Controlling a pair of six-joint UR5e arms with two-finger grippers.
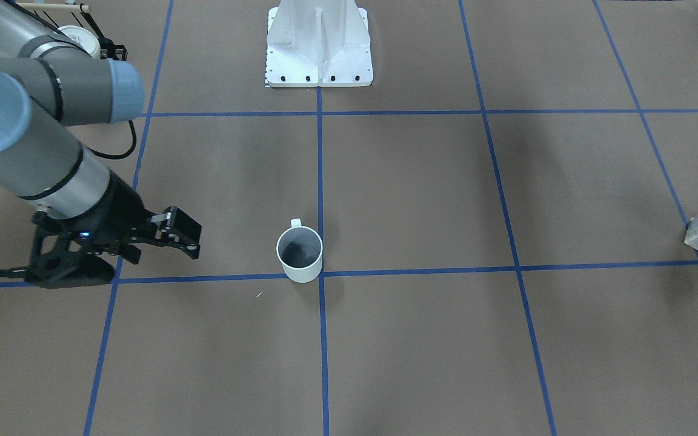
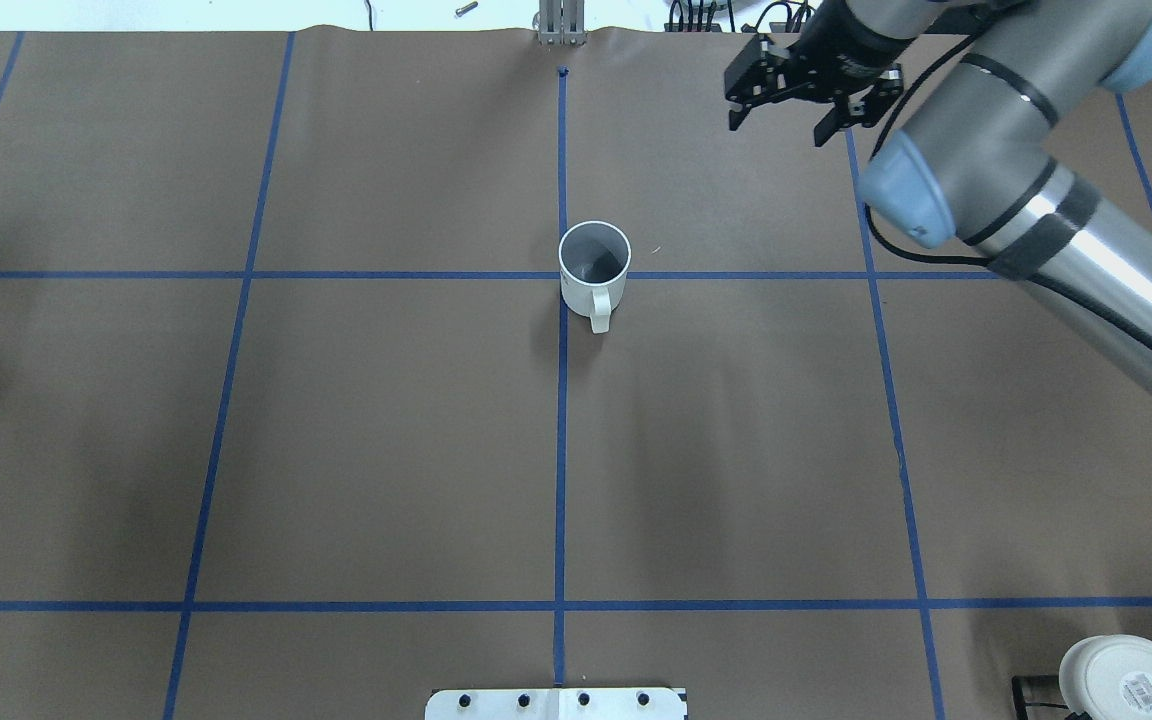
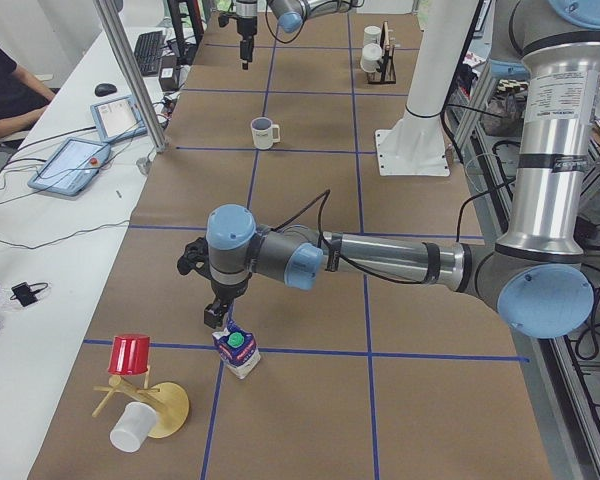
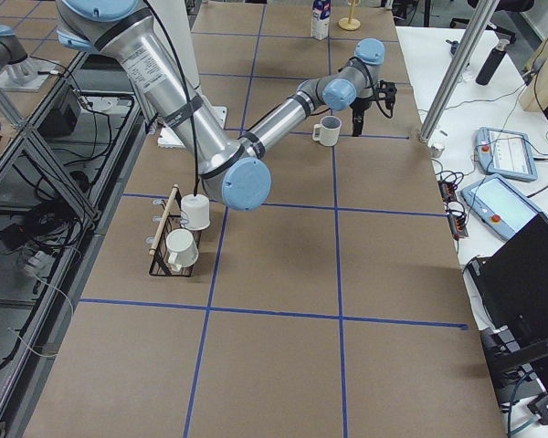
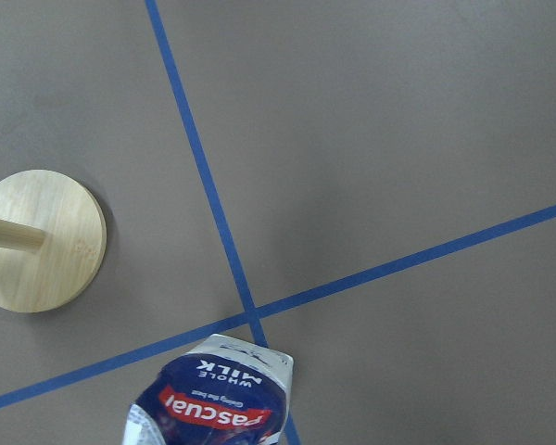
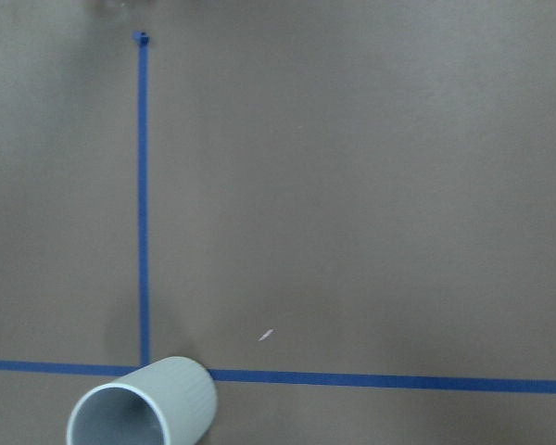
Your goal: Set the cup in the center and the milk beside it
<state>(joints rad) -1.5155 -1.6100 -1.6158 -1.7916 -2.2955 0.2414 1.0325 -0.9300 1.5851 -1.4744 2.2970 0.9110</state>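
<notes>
The cup (image 1: 299, 254) is a plain white mug that stands upright at the crossing of blue tape lines in the table's middle; it also shows in the overhead view (image 2: 594, 262) and the right wrist view (image 6: 141, 408). My right gripper (image 2: 776, 130) is open and empty, off to the side of the cup and apart from it. The milk (image 3: 238, 352), a blue-and-white carton with a green cap, stands upright near the table's end on my left and shows in the left wrist view (image 5: 213, 399). My left gripper (image 3: 215, 318) hovers just above the carton; I cannot tell whether it is open or shut.
A black rack with white mugs (image 4: 178, 233) stands near my right arm's base. A wooden stand (image 3: 150, 405) with a red cup and a white cup sits beside the milk. The white robot base (image 1: 319, 48) is at the table's edge. Blue tape lines grid the brown table.
</notes>
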